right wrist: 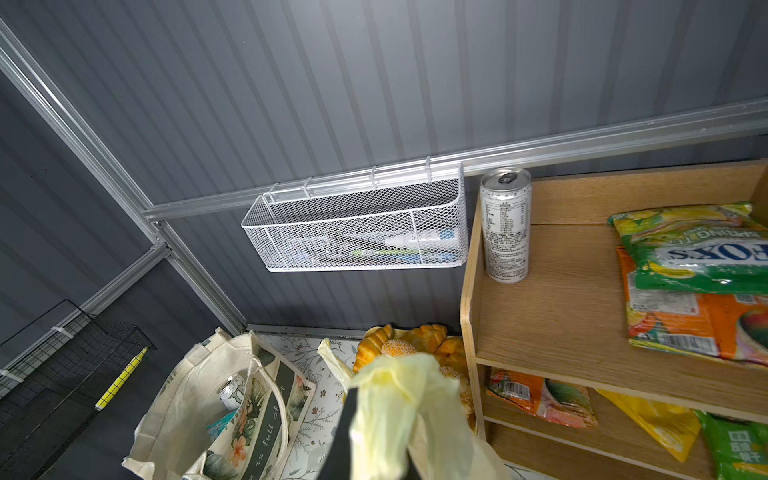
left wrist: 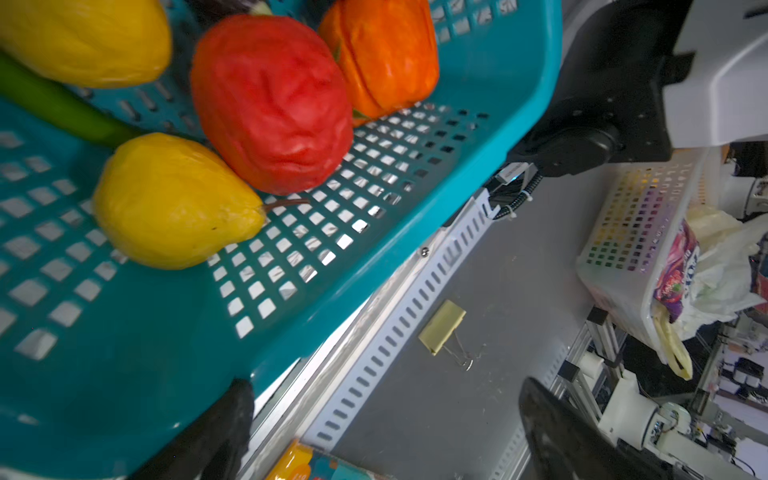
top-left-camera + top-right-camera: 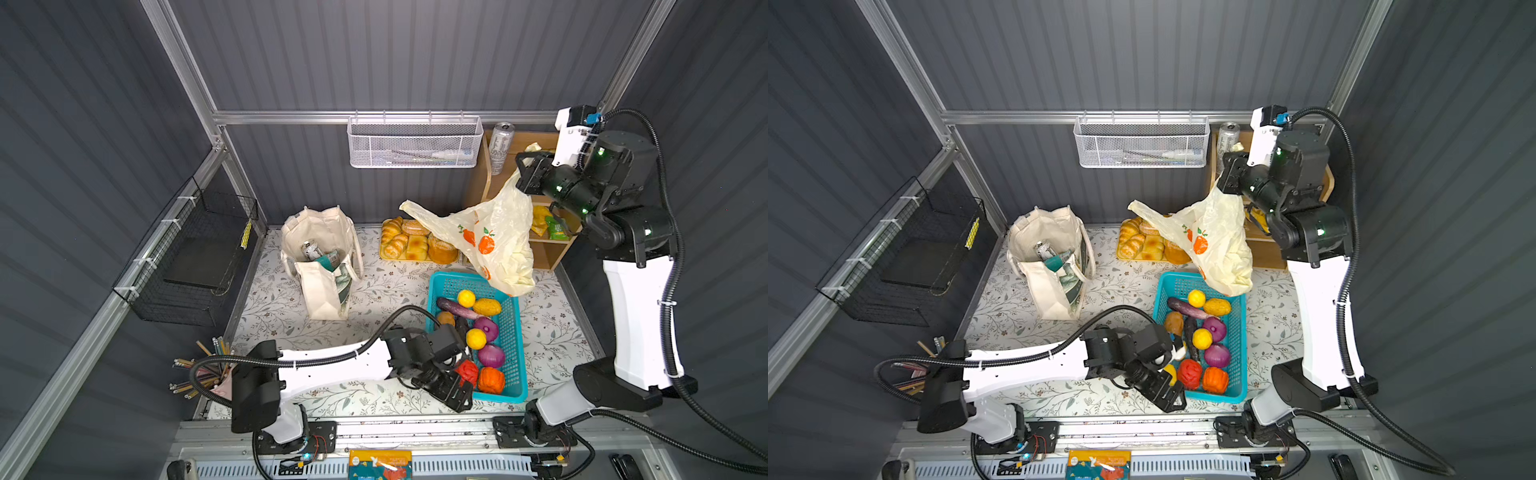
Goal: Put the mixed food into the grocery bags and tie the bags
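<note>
While my right gripper [image 3: 523,166] clamps the plastic bag [image 3: 498,241], upper right, my left gripper [image 2: 384,390] stands wide at the basket [image 3: 516,332].

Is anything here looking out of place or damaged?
The plastic bag hangs from the right gripper by one handle only, its other handle trailing toward the bread. The red toy in the basket looks crumpled.
</note>
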Controlling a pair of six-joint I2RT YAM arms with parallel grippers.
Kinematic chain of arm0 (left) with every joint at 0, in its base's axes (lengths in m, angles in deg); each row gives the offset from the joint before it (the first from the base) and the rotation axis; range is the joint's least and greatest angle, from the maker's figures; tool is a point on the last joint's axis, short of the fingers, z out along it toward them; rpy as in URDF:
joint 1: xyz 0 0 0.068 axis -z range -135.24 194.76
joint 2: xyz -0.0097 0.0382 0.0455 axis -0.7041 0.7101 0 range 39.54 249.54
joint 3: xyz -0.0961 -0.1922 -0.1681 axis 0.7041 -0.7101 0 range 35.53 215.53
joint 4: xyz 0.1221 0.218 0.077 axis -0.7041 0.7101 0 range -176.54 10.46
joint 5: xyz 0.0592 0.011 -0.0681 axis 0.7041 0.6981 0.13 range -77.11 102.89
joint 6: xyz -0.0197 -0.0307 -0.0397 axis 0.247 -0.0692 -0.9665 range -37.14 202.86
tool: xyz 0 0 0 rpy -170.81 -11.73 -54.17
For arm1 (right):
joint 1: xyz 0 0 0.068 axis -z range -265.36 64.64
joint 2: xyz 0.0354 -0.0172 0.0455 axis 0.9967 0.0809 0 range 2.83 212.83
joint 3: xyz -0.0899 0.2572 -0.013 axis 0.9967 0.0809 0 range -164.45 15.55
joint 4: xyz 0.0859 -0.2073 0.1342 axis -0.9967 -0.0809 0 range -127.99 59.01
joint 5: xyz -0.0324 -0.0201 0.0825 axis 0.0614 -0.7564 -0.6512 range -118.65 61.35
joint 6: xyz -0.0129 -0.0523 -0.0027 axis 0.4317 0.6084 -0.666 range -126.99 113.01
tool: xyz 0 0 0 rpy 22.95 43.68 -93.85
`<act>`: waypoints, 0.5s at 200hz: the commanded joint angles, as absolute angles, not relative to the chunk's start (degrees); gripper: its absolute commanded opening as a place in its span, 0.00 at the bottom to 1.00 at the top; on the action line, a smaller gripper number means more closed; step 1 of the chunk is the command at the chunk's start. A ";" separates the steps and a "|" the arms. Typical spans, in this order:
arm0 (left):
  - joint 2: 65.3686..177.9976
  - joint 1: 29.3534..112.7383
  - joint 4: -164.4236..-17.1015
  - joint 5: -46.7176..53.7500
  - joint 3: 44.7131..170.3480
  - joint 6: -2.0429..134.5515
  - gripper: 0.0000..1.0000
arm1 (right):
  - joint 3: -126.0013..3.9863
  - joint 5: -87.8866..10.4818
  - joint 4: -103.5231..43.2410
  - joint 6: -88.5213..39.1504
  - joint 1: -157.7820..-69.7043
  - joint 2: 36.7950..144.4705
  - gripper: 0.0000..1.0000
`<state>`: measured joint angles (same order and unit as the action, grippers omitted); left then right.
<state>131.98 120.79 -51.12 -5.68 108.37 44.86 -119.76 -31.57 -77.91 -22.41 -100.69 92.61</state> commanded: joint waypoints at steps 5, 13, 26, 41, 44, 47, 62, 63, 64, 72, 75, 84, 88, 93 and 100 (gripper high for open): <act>132.79 121.34 -46.71 -2.03 109.01 46.21 1.00 | -120.78 -30.59 -79.05 -20.98 -100.22 92.17 0.00; 132.08 121.41 -47.08 -0.63 109.05 46.20 1.00 | -120.87 -30.72 -78.96 -21.04 -100.21 92.21 0.00; 131.14 121.45 -44.12 4.87 110.74 46.02 1.00 | -121.17 -30.96 -79.15 -21.15 -100.21 92.46 0.00; 127.94 120.94 -42.87 11.41 111.59 45.46 1.00 | -121.25 -31.53 -79.36 -21.50 -100.21 92.39 0.00; 127.35 120.58 -42.86 12.38 111.69 45.47 1.00 | -121.22 -31.78 -79.36 -21.49 -100.21 92.40 0.00; 126.65 120.06 -42.86 13.10 111.84 45.47 1.00 | -121.31 -31.89 -79.42 -21.58 -100.21 92.47 0.00; 124.07 116.58 -41.47 16.84 112.86 44.76 1.00 | -121.56 -32.64 -79.40 -21.67 -100.21 92.26 0.00; 123.90 116.31 -41.51 17.02 112.78 44.74 1.00 | -121.52 -32.75 -79.37 -21.67 -100.21 92.33 0.00; 123.73 115.95 -41.52 17.15 112.78 44.64 1.00 | -121.59 -32.81 -79.35 -21.66 -100.21 92.32 0.00; 122.69 113.15 -41.99 17.30 112.20 44.54 1.00 | -121.66 -33.23 -79.33 -21.83 -100.21 92.30 0.00; 122.39 112.12 -42.20 17.33 111.90 44.55 1.00 | -121.72 -33.38 -79.33 -21.90 -100.21 92.41 0.00; 121.76 108.87 -42.37 17.24 111.02 45.00 1.00 | -121.98 -33.69 -79.23 -22.09 -100.17 92.55 0.00; 121.64 107.72 -42.84 16.96 110.58 45.70 1.00 | -122.06 -33.82 -79.24 -22.21 -100.21 92.57 0.00; 121.61 106.30 -43.62 16.53 109.83 46.71 1.00 | -122.24 -34.06 -79.06 -22.27 -100.15 92.70 0.00; 121.88 104.21 -44.63 15.59 108.77 47.53 1.00 | -122.49 -34.26 -78.81 -22.28 -100.21 92.81 0.00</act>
